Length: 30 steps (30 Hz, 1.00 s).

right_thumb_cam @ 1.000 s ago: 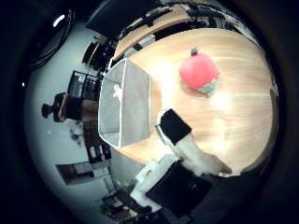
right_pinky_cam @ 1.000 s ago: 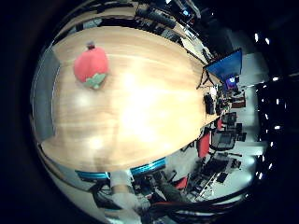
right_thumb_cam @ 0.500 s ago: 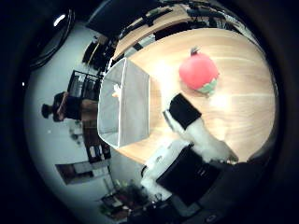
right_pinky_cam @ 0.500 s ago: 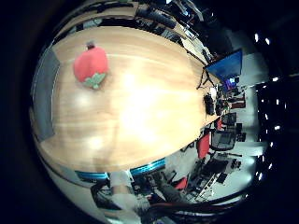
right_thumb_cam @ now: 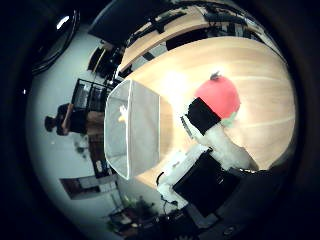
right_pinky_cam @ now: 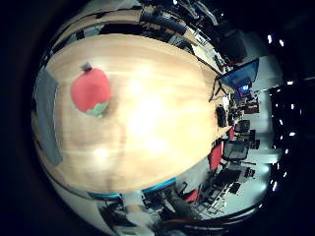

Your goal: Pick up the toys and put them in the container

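Observation:
A red round toy with a green leafy base and a dark stem lies on the wooden table, a short way from a grey rectangular container. A small yellow thing lies inside the container. My right hand is above the table. One of its white and black fingers reaches out fairly straight and overlaps the near side of the red toy in the right thumb side palm view. The hand holds nothing that I can see.
The container's edge also shows in the right little finger side palm view, beside the toy. The table's rounded edge runs close by. Desks, chairs and a blue screen stand beyond the table.
Both views have shifted and the red toy shows larger, so the hand has moved closer to it. The finger has reached further out and now overlaps the toy.

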Available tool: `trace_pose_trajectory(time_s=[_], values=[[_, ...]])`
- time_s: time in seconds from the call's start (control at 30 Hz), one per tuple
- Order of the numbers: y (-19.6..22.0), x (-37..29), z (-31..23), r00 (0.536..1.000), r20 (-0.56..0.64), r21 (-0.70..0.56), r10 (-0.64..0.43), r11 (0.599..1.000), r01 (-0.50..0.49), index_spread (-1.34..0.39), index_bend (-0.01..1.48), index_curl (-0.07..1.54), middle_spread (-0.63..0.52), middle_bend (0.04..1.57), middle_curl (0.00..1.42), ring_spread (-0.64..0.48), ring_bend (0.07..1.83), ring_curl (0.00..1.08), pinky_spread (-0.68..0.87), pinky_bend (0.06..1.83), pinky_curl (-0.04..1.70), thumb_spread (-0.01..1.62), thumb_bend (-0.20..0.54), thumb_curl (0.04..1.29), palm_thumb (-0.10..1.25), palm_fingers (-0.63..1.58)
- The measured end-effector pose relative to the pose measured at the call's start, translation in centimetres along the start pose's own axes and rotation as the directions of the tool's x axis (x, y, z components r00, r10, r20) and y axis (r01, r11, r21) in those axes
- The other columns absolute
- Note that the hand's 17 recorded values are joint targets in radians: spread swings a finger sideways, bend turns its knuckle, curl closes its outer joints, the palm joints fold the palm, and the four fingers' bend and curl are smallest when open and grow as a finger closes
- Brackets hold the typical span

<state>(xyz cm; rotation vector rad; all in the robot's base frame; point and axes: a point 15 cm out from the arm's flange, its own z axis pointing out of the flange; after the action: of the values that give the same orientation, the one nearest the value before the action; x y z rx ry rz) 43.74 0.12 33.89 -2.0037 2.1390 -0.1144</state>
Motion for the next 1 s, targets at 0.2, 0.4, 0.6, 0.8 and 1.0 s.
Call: trace_pose_trajectory(time_s=[0.2,0.4,0.6,0.8,1.0], values=[[-1.3,0.3,3.1,1.000,-0.005,-0.057,-0.002,0.998,0.002,-0.43,0.17,0.28,-0.07,0.20,0.34,-0.05,0.47,0.28,0.27,0.49,0.32,1.09,-0.027,0.30,0.53,0.31],[-1.9,0.0,6.1,1.000,-0.004,-0.116,-0.012,0.993,0.011,-0.43,0.16,0.29,-0.07,0.20,0.34,-0.05,0.47,0.27,0.27,0.51,0.31,1.08,-0.026,0.29,0.51,0.30],[-1.3,-0.5,9.3,1.000,-0.002,-0.182,-0.023,0.983,0.022,-0.42,0.16,0.28,-0.07,0.19,0.34,-0.05,0.47,0.27,0.22,0.57,0.32,1.08,-0.021,0.29,0.51,0.29],[-0.9,-1.2,12.1,0.999,-0.002,-0.236,-0.033,0.971,0.032,-0.41,0.15,0.28,-0.07,0.20,0.34,-0.05,0.50,0.27,0.20,0.61,0.31,1.08,-0.023,0.29,0.52,0.26],[-1.4,-1.3,13.6,1.000,-0.004,-0.253,-0.031,0.967,0.029,-0.41,0.15,0.28,-0.07,0.20,0.35,-0.06,0.53,0.27,0.18,0.63,0.30,1.07,-0.022,0.30,0.52,0.26]])
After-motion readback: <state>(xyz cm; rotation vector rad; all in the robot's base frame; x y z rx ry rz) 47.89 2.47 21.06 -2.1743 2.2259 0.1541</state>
